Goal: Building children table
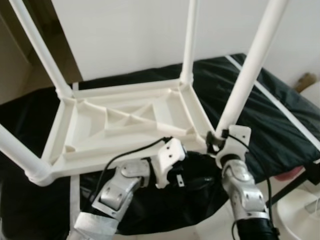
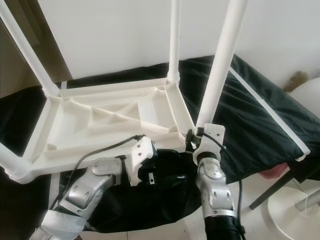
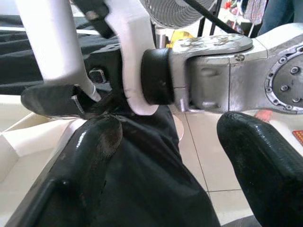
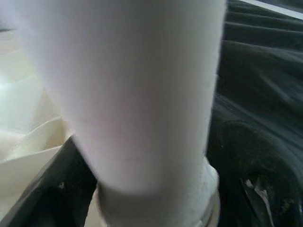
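A white plastic children's table (image 1: 125, 120) lies upside down on a black cloth (image 1: 280, 115), its four legs pointing up. The near right leg (image 1: 250, 65) stands in the corner socket. My right gripper (image 1: 217, 137) is shut on the base of this leg; in the right wrist view the leg (image 4: 137, 94) sits between the dark fingers (image 4: 255, 156). My left gripper (image 1: 192, 175) hovers just off the table's near edge over the cloth, open, with nothing between its fingers (image 3: 94, 156). In the left wrist view the right wrist (image 3: 218, 71) and the leg (image 3: 52, 42) are close ahead.
A white wall rises behind the table. A pink object (image 1: 290, 174) and a white round base (image 1: 300, 210) lie on the tiled floor at the right. A fan (image 3: 175, 12) stands beyond the right arm. The other three legs stick up at the far and left corners.
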Available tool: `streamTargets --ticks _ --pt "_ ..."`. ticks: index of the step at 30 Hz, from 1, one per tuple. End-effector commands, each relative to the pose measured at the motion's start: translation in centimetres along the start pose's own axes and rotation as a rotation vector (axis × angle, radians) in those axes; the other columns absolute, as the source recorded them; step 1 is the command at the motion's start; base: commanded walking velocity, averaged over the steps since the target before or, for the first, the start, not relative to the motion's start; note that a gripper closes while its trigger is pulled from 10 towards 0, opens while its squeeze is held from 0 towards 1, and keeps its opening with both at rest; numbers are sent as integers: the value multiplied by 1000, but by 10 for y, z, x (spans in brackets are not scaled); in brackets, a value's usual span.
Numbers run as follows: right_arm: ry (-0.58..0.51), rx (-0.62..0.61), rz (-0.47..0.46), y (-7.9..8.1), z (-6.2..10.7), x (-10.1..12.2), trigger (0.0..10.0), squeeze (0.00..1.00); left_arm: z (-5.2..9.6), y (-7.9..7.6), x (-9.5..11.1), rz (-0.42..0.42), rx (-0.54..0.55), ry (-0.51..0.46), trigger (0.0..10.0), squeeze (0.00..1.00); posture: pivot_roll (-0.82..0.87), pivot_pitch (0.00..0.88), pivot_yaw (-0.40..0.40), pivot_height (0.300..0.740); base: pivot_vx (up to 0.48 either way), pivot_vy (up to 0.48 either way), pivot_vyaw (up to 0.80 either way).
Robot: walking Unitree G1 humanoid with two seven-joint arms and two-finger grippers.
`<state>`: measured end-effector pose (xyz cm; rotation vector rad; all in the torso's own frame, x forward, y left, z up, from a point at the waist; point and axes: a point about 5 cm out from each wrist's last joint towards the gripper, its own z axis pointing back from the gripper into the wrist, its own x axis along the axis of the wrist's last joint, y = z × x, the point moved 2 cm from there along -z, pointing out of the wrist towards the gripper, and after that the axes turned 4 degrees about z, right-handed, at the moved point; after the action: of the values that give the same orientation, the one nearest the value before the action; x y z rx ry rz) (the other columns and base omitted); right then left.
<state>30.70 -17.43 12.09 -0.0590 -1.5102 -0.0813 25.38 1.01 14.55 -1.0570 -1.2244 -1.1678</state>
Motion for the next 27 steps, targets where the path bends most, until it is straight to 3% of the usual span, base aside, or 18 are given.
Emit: streamTargets --ticks 1,2,3,6,11,12,15,27 --pt "-19 16 -21 -4 2 2 10000 1000 -1 -1 0 0 4 7 10000 0 -100 0 52 740 0 0 0" --pt "-18 16 -21 -4 2 2 10000 1000 -1 -1 0 0 4 7 10000 0 -100 0 52 740 0 0 0" --pt "-34 73 6 -9 3 4 10000 0 -1 -1 0 1 3 6 10000 0 -107 0 57 740 0 0 0" --pt "-63 217 57 -17 7 8 10000 0 -1 -1 0 3 -1 6 10000 0 -109 0 60 740 0 0 0" --pt "-84 312 118 -19 9 12 10000 0 -1 -2 0 5 -4 7 10000 0 -113 0 63 740 0 0 0" --pt "-90 408 162 -24 7 17 10000 0 -1 -1 1 3 -5 6 10000 0 -116 0 66 740 0 0 0" --pt "-87 493 203 -27 4 22 10000 0 -2 0 2 2 -7 5 10000 0 -123 0 76 740 0 0 0" --pt "-30 654 318 -22 -18 23 10000 0 -3 4 6 -9 4 -1 10000 0 -106 0 69 740 0 0 0"
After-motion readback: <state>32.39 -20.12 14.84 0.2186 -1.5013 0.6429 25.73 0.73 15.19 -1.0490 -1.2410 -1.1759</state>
